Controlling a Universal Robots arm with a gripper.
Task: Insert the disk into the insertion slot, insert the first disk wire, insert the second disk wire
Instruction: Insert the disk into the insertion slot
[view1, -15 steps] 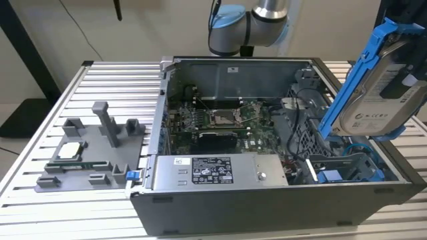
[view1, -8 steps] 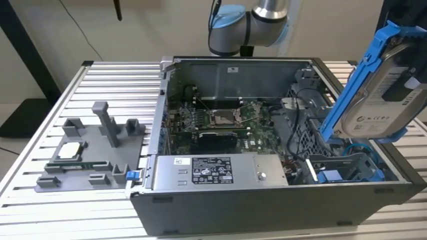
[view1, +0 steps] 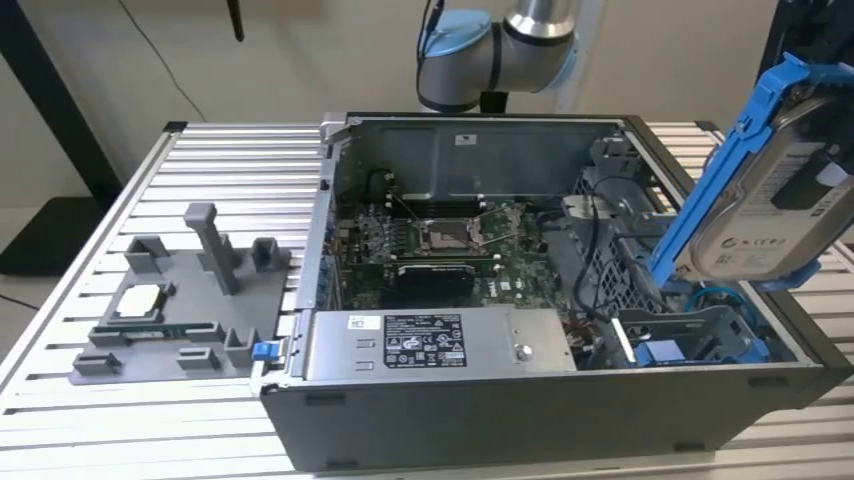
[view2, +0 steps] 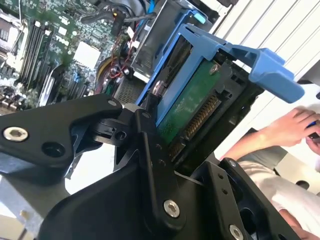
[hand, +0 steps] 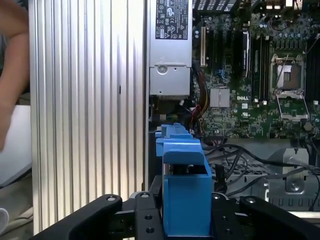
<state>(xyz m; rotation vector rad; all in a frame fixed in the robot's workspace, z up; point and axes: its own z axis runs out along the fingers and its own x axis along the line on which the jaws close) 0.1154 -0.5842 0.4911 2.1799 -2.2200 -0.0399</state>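
Observation:
The disk (view1: 767, 215), silver-grey with a white label in a blue carrier frame, hangs tilted on edge above the open computer case at the exterior view's right. My gripper (view1: 817, 195) is shut on it. In both wrist views the black fingers (hand: 142, 212) clamp the carrier (hand: 182, 165) from two sides, and in the second the disk's green circuit board (view2: 187, 105) faces the camera. The insertion slot (view1: 694, 340), a grey metal bay with blue fittings, sits just below the disk in the case's near corner at the exterior view's right. A blue wire (view1: 721, 295) curls beside it.
Inside the case are the motherboard (view1: 441, 240), the grey labelled power-supply box (view1: 427, 340) and a perforated cage (view1: 614, 270). A grey fixture (view1: 187, 300) with parts stands on the slatted table at the exterior view's left. A person's hand (view2: 290, 130) is beside the table.

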